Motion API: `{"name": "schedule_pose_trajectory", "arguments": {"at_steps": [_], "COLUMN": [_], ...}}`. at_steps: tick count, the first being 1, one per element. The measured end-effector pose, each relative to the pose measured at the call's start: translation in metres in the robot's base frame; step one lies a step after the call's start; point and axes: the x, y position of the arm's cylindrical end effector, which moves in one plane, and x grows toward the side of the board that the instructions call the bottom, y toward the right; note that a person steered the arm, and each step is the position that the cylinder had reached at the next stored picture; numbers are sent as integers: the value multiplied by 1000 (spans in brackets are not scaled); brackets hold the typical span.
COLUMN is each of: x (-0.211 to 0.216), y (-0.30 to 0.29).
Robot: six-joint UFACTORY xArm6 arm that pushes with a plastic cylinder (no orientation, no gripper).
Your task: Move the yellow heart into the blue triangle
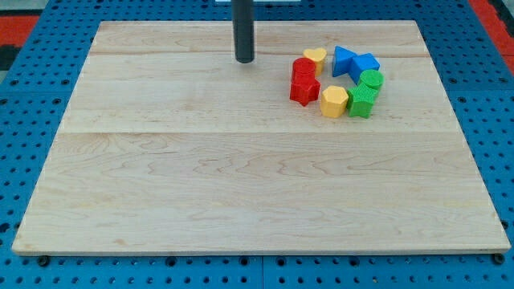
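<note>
My tip (244, 60) stands left of the yellow heart (315, 55) — the blue triangle (343, 60) just right of it.

Pale wooden table (241, 177) fills most of the view, made of wide planks with faint seams running left to right; light even, soft shadows; blue perforated pegboard (32, 128) surrounds it on all sides, regular dark holes; red strips (16, 20) at the view's top corners; no walls or windows visible.
</note>
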Motion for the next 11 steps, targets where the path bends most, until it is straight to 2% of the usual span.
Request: {"name": "schedule_pose_trajectory", "arguments": {"at_steps": [1,5,8,11], "x": [0,1,1,2], "y": [25,34,75,81]}}
